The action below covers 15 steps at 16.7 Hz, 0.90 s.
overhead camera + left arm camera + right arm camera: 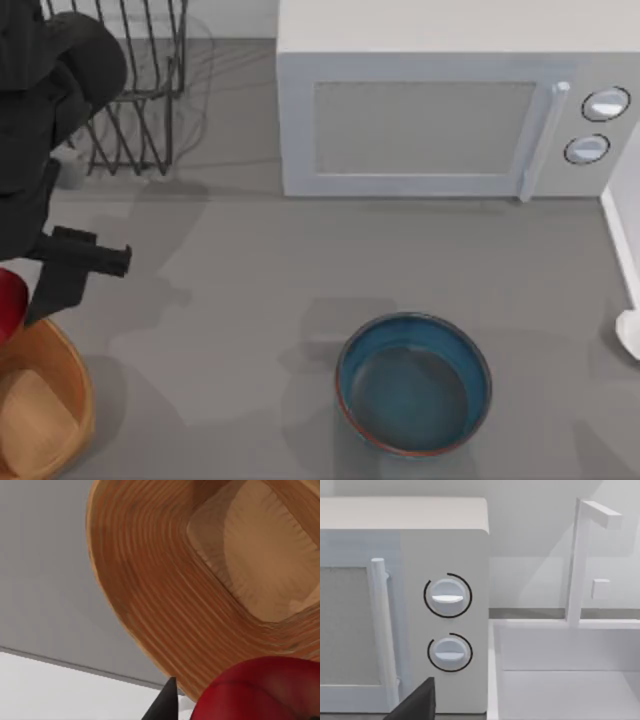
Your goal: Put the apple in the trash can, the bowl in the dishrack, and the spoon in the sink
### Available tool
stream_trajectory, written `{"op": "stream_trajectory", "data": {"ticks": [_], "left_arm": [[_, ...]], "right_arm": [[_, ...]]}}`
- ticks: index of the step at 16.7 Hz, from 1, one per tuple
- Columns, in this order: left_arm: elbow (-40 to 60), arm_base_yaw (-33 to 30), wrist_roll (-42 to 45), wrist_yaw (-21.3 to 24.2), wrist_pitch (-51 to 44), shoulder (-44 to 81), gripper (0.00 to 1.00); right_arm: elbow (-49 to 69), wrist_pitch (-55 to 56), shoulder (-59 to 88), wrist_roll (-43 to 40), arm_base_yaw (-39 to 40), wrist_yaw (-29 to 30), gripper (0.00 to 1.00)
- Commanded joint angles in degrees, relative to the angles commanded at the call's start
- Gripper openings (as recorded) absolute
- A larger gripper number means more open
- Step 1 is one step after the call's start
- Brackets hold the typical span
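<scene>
On the grey tabletop (250, 290), the bowl (414, 383) sits well right of the bin (40, 405). The left claw (25, 300) grips the apple (260, 690) above the bin's rim.

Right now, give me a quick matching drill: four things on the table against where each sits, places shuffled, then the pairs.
Things:
1. apple
2. bowl
3. dishrack
4. microwave

Places:
A. back left corner of the table
B. front, right of centre, standing alone
C. back, centre to right, door facing forward
D. left edge, in the left gripper, above the trash can's rim

Pairs: 1-D, 2-B, 3-A, 4-C
</scene>
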Motion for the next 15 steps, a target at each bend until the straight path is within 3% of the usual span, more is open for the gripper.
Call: {"op": "stream_trajectory", "data": {"ticks": [9, 14, 15], "left_arm": [[-15.8, 3.7, 3.3, -0.8, 15.2, -1.6, 0.0], [-16.8, 4.0, 3.6, -0.9, 16.2, -1.6, 0.0], [-16.8, 4.0, 3.6, -0.9, 16.2, -1.6, 0.08]], "right_arm": [[0.0, 0.0, 0.0, 0.0, 0.0, 0.0, 1.0], [0.0, 0.0, 0.0, 0.0, 0.0, 0.0, 1.0], [0.0, 0.0, 0.0, 0.0, 0.0, 0.0, 1.0]]}}
